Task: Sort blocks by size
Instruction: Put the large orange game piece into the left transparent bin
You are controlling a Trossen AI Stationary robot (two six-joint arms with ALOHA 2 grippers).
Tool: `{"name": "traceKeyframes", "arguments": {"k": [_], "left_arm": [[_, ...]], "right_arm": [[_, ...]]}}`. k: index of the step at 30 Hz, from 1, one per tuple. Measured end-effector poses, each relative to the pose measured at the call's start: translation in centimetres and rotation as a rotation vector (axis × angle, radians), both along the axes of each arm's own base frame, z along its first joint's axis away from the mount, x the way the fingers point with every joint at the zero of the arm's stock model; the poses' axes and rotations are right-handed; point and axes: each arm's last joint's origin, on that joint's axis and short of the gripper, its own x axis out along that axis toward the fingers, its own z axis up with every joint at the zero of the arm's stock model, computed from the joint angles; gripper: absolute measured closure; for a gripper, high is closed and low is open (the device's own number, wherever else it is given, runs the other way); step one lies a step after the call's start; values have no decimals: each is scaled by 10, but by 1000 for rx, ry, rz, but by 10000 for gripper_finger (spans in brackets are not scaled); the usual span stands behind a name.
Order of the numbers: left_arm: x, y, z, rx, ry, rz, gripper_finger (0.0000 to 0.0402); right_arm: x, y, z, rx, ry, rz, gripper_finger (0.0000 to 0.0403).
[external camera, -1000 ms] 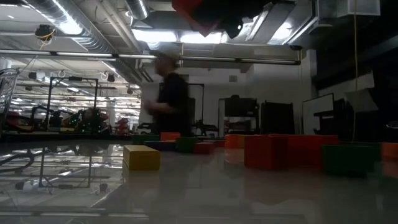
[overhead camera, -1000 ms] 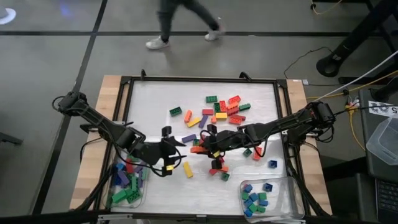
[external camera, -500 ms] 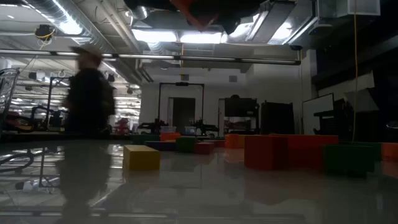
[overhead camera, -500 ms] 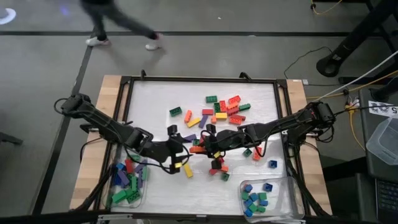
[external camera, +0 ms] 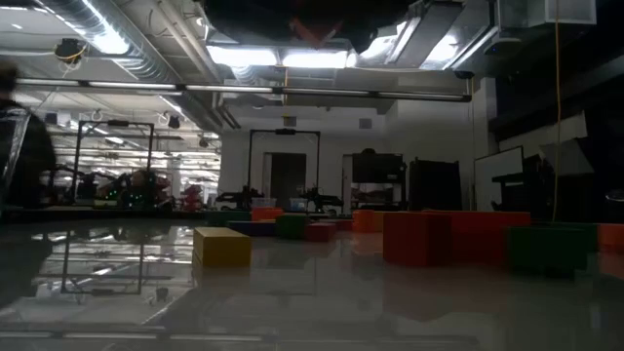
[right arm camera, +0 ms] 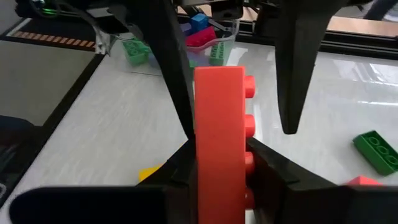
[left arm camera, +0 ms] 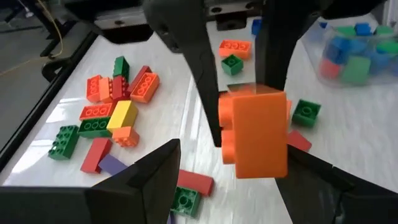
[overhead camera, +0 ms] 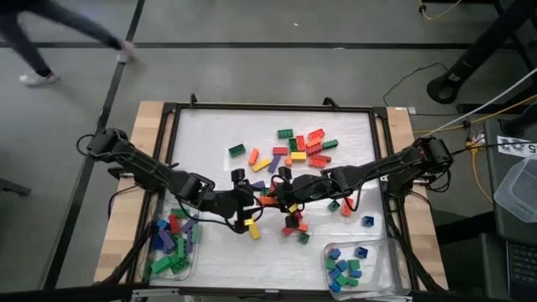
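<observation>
Above the middle of the white table my right gripper (overhead camera: 274, 200) is shut on a long orange block (overhead camera: 266, 201). In the right wrist view this block (right arm camera: 217, 124) stands on edge, studs to one side. My left gripper (overhead camera: 246, 201) faces it, open; its fingers (right arm camera: 171, 62) stand on either side of the block's free end, and I cannot tell whether they touch it. Loose blocks (overhead camera: 300, 147) in several colours lie on the table's far half. A yellow block (overhead camera: 253, 228) lies flat just near of the grippers. My right gripper pinches the orange block's near end (right arm camera: 217, 171) between its two fingers, one on the studded face and one on the opposite face. The fingers come slanting down from the table's right and lie along the block. The block sticks out past them, clear of the table.
A clear tray (overhead camera: 172, 247) with long blocks stands at the near left corner. Another clear tray (overhead camera: 352, 264) with small blue and green blocks stands at the near right. A black frame (overhead camera: 273, 107) rims the table. A person walks on the floor beyond the far edge.
My left gripper has moved toward the table's right, up to the orange block in my right gripper, sinking a little. The right gripper and the block have kept still. The person beyond the far edge has walked leftward.
</observation>
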Motion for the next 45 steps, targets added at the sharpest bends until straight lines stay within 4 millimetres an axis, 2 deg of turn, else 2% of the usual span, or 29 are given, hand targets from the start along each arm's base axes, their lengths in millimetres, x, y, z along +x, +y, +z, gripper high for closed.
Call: {"name": "traceKeyframes", "arguments": {"k": [10, 15, 20, 23, 27, 31, 35, 40, 45], "left_arm": [[2, -1, 4, -12, -42, -1, 175], [2, -1, 4, -11, -44, -3, 230], [2, -2, 4, 1, -45, -13, 321], [2, -2, 5, 8, -44, -14, 326], [-2, -1, 7, 51, -20, -41, 326], [-17, 1, 13, 39, 32, -62, 326], [-42, 0, 20, -87, 121, -91, 326], [-84, -5, 24, -386, 361, -137, 320], [-122, -17, 20, -643, 653, -12, 298]], "right_arm": [[0, 0, 0, -1, -1, -1, 306], [0, 0, 0, 0, 0, -2, 306], [0, 0, 0, -10, 0, -12, 306], [0, -1, 0, -12, 0, -24, 298], [0, -1, 0, 44, 1, -83, 255], [-1, -2, -3, 132, 43, -128, 200], [-6, -1, -11, 246, 166, -149, 164], [-19, -4, -26, 330, 386, -289, 150], [-29, -8, -34, 349, 497, -450, 154]]}}
